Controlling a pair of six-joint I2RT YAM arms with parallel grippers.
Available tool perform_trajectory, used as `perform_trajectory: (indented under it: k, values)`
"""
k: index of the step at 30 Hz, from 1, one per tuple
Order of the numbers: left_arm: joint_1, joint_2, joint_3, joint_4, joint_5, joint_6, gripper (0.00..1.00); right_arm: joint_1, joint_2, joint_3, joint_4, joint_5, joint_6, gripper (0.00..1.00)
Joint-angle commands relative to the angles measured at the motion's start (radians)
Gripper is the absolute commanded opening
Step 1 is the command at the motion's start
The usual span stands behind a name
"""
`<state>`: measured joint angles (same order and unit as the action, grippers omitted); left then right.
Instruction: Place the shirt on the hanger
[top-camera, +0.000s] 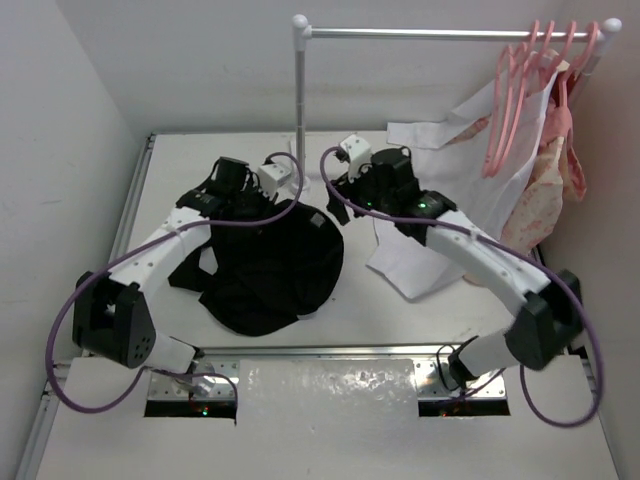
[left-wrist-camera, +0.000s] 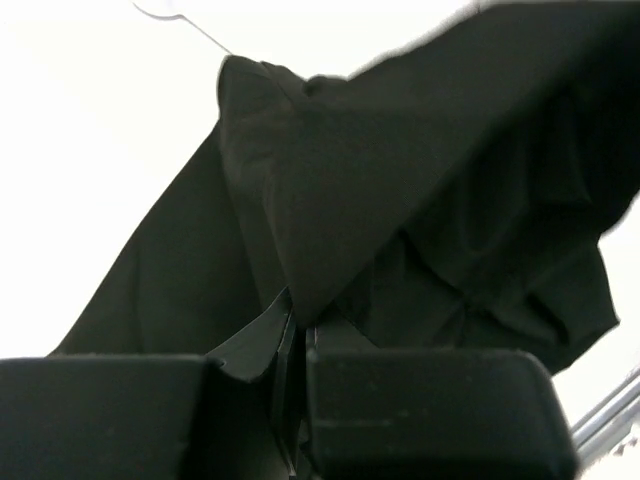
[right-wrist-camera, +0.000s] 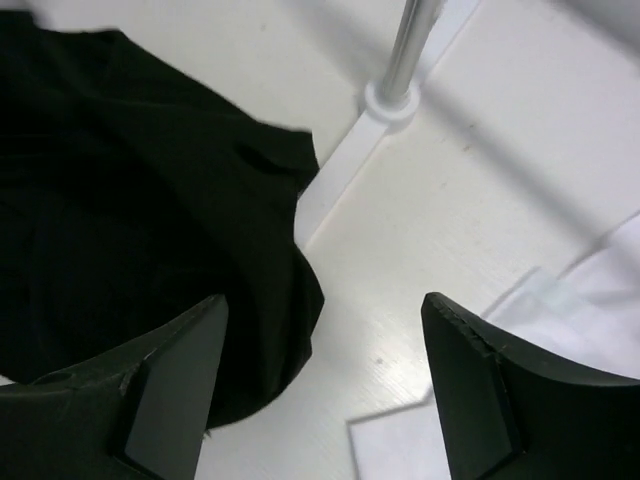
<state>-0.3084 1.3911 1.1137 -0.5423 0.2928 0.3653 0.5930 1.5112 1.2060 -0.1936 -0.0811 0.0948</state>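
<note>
**Black shirt pinched at one end, hanger not yet fetched**

The step in hand looks like gathering the shirt for hanging. The black shirt (top-camera: 265, 265) lies crumpled on the desk (top-camera: 400, 315), between the two arms. The left tool (left-wrist-camera: 300, 335) is closed tight on a fold of it, and the left wrist view shows the cloth rising in a taut ridge from the jaws. The right tool (right-wrist-camera: 325, 370) gapes wide and holds nothing. It hovers over bare desk just beside the shirt's edge, near the foot of the rack post (right-wrist-camera: 410, 50).

The hanger (top-camera: 503, 115) is one of several light-pink ones hooked on the rail (top-camera: 420, 33) at the far right, well apart from the shirt. A white shirt (top-camera: 420, 255) lies under the right arm.

Next, I judge, the empty right tool must either take a second hold on the shirt or fetch a hanger. Which part of the shirt the left tool holds cannot be told.
</note>
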Motion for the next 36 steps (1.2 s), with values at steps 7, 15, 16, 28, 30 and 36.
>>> perform_trajectory:
  k: [7,15,16,28,30,36]
  values:
    - [-0.055,0.082,0.089,0.142,-0.046,-0.063,0.0,0.004,-0.333,0.117,-0.039,0.487,-0.214,0.47]
    - [-0.072,0.098,0.075,0.173,-0.027,-0.063,0.0,-0.234,-0.157,0.44,-0.208,0.606,-0.138,0.59]
    - [-0.072,0.098,0.075,0.173,-0.029,-0.062,0.0,-0.274,-0.151,0.444,-0.192,0.604,-0.118,0.65]
    - [-0.072,0.068,0.043,0.173,-0.03,-0.029,0.0,-0.522,-0.022,0.622,-0.26,0.388,-0.01,0.57]
    - [-0.072,0.069,0.038,0.174,-0.029,-0.028,0.0,-0.538,-0.023,0.613,-0.254,0.386,-0.009,0.53]
    - [-0.072,0.068,0.035,0.174,-0.029,-0.026,0.0,-0.582,-0.014,0.61,-0.253,0.374,-0.015,0.48]
